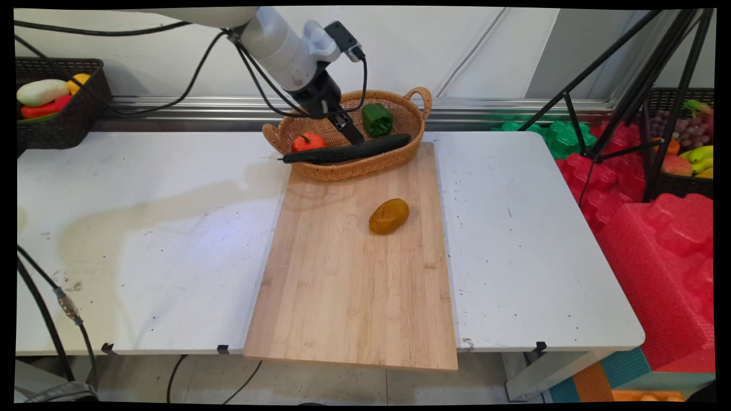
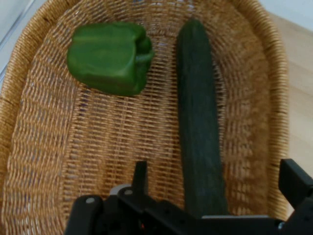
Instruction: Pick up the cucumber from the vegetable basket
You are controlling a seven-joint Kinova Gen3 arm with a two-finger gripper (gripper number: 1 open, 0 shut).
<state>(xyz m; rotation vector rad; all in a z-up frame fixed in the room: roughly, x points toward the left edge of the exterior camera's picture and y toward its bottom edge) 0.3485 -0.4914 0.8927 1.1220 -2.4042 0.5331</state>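
While the gripper [image 2: 215, 183] hangs above the wicker basket [image 1: 400, 117] at the tabletop's far edge, its fingers [image 2: 140, 177] are seen spread apart astride the cucumber [image 2: 198, 122], not clamped; a green pepper [image 2: 110, 56] lies beside it, a tomato [image 1: 307, 141] at the basket's left end.

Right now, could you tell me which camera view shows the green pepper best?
The hand view: the green pepper lies large and unobstructed on the wicker basket floor, beside the cucumber. The main view shows it small, at the basket's far side.
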